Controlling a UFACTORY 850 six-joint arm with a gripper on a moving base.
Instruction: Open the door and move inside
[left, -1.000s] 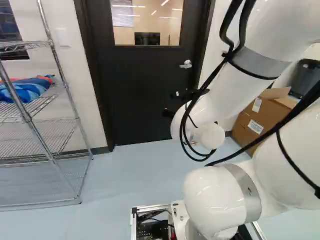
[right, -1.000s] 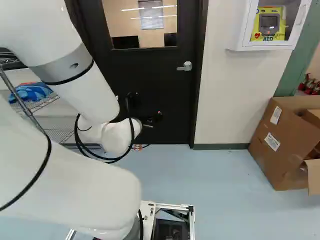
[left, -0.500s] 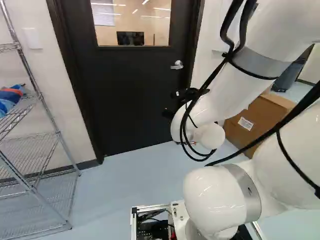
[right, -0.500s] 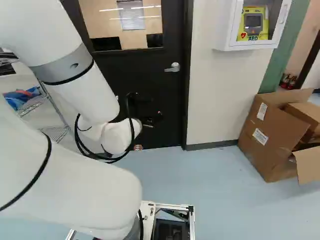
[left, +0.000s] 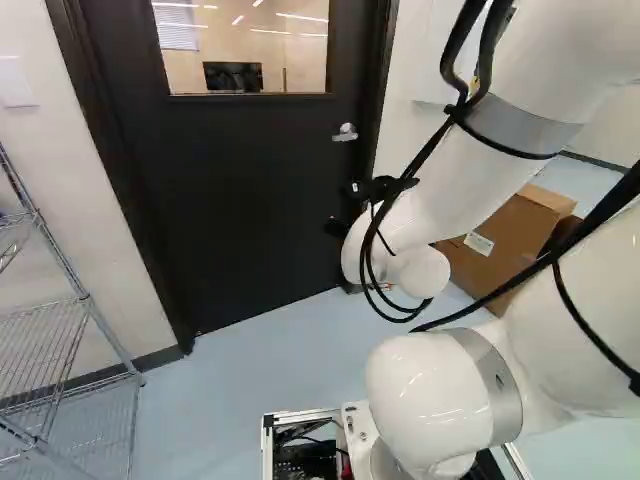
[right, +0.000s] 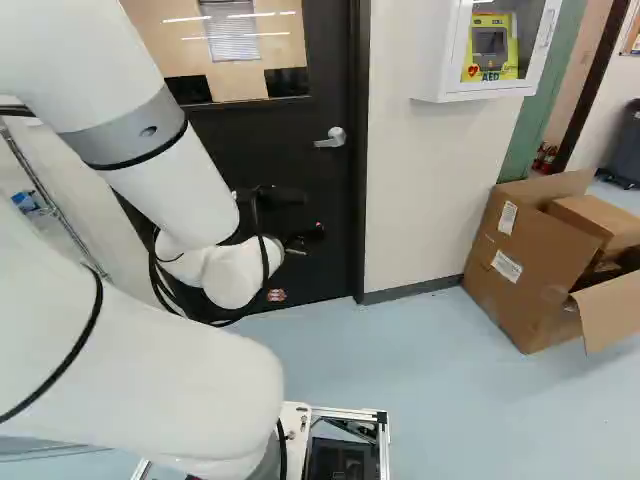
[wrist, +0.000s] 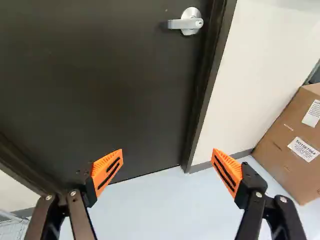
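Handle (wrist: 186, 23) of the door (wrist: 100, 90) lies ahead of my gripper (wrist: 168, 155) and, I judge, higher than it, a little toward my right, close to the door frame (wrist: 212, 75). My two fingers stand wide apart, with nothing held between them, and the handle is beyond their tips, untouched. Its long axis runs roughly level, from the round base by the latch edge back across the door to my left. My fingers are spread side by side, so their gap runs much along that axis; to clasp the lever I would probably have to roll, or else press its free end down. The door is closed, so I take this as the approach: rise and reach forward, without knocking the frame.
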